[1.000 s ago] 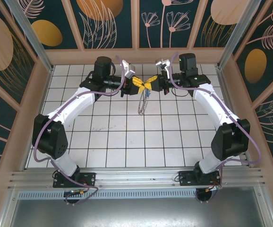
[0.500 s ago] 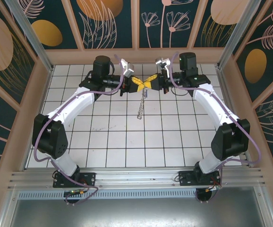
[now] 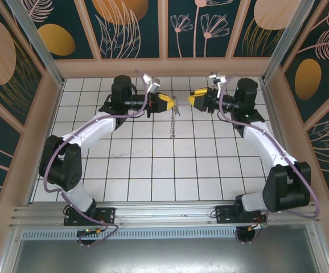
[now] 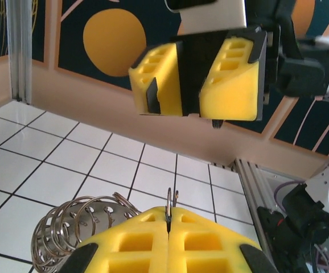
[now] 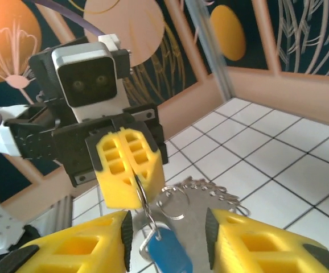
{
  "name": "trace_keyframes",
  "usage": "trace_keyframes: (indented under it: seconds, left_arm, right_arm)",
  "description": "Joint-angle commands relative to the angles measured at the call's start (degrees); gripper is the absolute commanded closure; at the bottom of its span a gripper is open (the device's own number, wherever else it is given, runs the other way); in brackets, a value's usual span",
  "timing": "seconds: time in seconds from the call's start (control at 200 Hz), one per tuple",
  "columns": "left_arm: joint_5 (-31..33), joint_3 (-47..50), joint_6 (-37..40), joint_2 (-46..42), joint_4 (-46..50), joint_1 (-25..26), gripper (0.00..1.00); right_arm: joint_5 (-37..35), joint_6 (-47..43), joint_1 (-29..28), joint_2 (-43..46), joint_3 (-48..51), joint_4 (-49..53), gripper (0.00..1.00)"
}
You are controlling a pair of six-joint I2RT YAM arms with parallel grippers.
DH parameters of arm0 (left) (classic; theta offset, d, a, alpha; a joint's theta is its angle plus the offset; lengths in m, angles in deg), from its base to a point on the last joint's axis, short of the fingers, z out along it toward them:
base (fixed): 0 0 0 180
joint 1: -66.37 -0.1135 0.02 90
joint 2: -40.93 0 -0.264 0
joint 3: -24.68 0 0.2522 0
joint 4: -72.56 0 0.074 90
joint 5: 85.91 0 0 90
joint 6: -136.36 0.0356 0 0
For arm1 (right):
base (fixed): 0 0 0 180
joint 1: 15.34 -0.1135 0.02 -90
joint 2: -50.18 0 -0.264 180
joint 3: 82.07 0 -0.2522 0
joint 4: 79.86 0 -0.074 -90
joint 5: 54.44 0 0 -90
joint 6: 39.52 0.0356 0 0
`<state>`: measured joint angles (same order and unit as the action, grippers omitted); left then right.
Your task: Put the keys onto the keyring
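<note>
Left gripper clamping keyring – thin loop dangling below, probably light, stiff, swinging freely. Right gripper standing open, apart. Blue key hanging off ring – small, likely slippery; pinching flat head seeming best.

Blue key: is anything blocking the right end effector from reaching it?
Nothing visible does. The blue key hangs from the ring pinched by the left end effector, straight ahead of the open right end effector, with only air between.
</note>
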<state>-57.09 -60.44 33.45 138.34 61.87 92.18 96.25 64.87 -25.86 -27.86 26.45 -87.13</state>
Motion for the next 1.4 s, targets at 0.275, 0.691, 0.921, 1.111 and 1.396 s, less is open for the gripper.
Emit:
trace_keyframes:
  seconds: [0.275,0.691,0.921,1.111,1.396]
  left_arm:
    - [1.8,6.4,-19.6,-1.6,-26.4,-0.1,1.00]
    - [0.9,7.1,-24.1,-0.2,-30.9,-0.2,1.00]
    - [0.3,7.2,-24.5,0.0,-31.1,-0.2,1.00]
    - [0.0,7.1,-24.7,0.4,-31.0,-0.2,1.00]
    - [-0.4,6.8,-24.9,0.5,-30.9,-0.1,1.00]
  right_arm:
    - [-2.1,21.2,-2.7,0.0,13.1,-34.4,0.55]
    - [-3.2,22.3,-7.2,-4.6,11.9,-38.6,0.54]
    - [-2.7,23.5,-7.5,-6.5,10.6,-40.7,0.53]
    - [-1.9,23.5,-8.0,-7.3,9.3,-40.7,0.53]
    - [-1.2,23.4,-8.6,-8.8,7.5,-40.4,0.61]
